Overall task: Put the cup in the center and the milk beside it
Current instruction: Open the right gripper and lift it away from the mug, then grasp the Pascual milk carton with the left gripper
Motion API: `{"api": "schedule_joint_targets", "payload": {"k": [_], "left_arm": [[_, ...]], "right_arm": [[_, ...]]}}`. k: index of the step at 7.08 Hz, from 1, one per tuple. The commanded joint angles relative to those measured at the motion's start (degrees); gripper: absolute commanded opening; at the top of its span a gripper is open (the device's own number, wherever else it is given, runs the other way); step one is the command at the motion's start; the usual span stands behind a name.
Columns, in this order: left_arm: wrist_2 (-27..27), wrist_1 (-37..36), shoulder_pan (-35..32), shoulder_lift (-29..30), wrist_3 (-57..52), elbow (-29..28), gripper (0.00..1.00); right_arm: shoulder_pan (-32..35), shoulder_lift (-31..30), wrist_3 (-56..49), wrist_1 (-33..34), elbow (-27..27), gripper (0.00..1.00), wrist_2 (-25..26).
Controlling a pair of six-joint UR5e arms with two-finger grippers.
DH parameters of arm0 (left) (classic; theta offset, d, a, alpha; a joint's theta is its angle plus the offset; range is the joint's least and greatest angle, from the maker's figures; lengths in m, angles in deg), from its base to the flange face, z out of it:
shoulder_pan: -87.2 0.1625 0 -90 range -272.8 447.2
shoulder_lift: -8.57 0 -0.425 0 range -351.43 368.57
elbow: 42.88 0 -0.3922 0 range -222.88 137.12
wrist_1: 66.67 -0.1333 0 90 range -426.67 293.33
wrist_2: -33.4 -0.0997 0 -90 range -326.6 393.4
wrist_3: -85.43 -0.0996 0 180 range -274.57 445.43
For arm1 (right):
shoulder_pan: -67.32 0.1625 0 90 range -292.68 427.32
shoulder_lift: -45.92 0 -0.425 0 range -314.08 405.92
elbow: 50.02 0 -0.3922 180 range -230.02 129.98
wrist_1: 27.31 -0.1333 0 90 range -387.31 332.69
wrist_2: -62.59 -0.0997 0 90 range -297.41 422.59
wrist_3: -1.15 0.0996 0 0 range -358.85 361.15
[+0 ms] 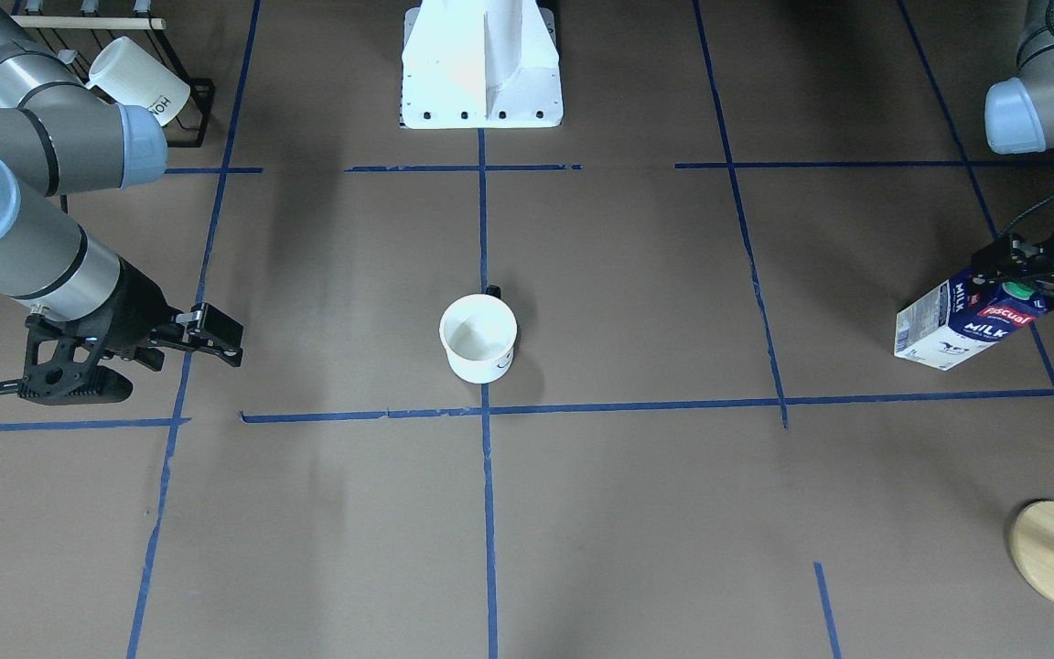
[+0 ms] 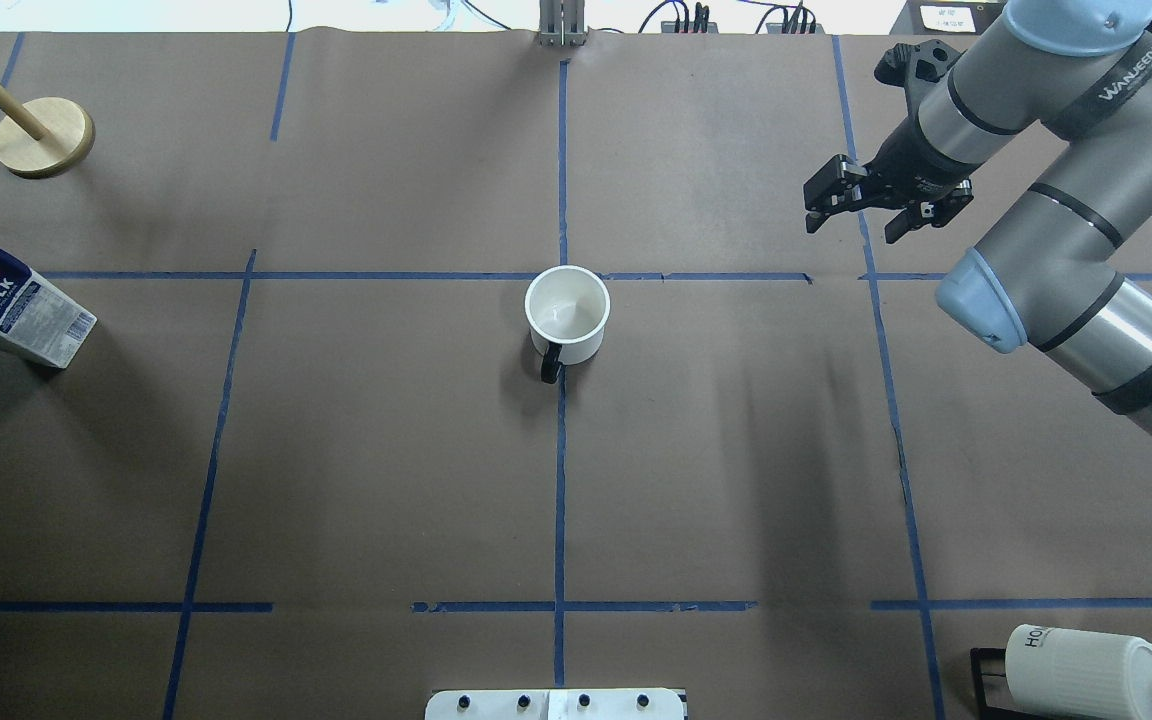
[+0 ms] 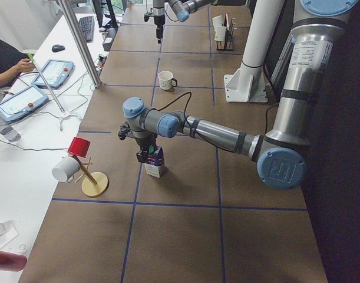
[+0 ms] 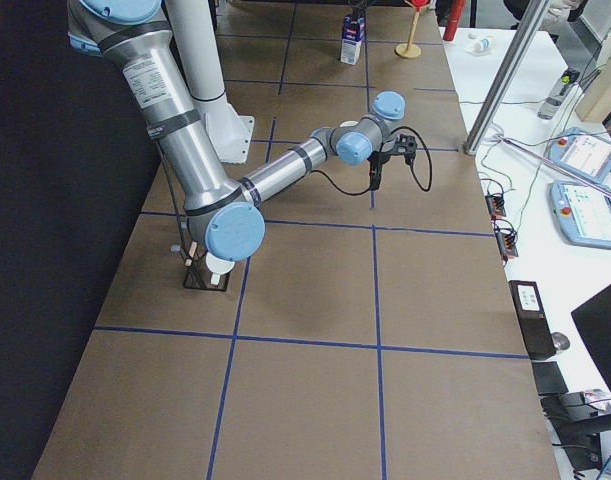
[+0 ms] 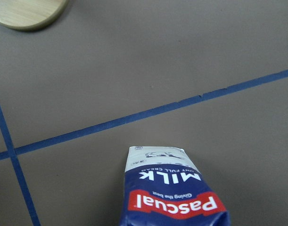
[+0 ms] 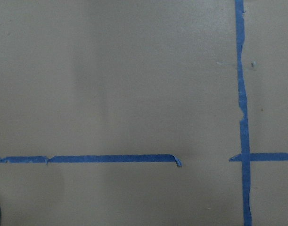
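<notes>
Left pincer (image 1: 1026,286) starting to close round top of milk (image 1: 952,322), far out near end of counter (image 1: 637,513) | cup (image 1: 478,337) stood upright just beside center (image 1: 485,411) | step judged: fetching milk; next move needed a carry in and set-down beside cup, no knock | right pincer (image 1: 216,334) hung spread, empty | counter brown, blue-taped; desk (image 3: 15,177) with tablets (image 3: 52,72) alongside

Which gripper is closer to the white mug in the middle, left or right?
Right. The right gripper hovers open over the tape line to the right of the mug; the left gripper is much farther off on the other side, starting to close on the milk carton.
</notes>
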Motion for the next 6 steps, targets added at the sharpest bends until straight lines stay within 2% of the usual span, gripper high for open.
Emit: {"api": "schedule_joint_targets", "payload": {"k": [1, 2, 3, 4, 5, 6], "left_arm": [[0.29, -0.66, 0.16, 0.06, 0.10, 0.74, 0.13], [3.68, -0.84, 0.16, 1.63, 6.10, 2.48, 0.02], [4.50, -1.97, 0.50, 7.47, 17.47, 4.24, 0.02], [4.42, -4.24, 4.86, 15.89, 30.29, 4.26, 0.02], [3.72, -4.61, 11.78, 21.10, 40.25, 4.08, 0.02], [0.15, -4.62, 15.93, 25.85, 46.62, 3.47, 0.02]], "right_arm": [[-0.01, 0.02, 0.00, 0.00, -0.06, 1.00, 0.07], [0.08, -0.06, 0.00, 0.00, -0.06, 1.00, 0.07], [0.43, -0.15, 0.00, 0.00, -0.06, 1.00, -0.11], [1.82, -1.11, -0.43, 0.00, -0.06, 1.00, -0.28], [2.88, -2.34, -3.57, 0.00, -0.06, 1.00, -0.29], [3.59, -2.70, -4.47, 0.00, -0.06, 1.00, -0.20]]}}
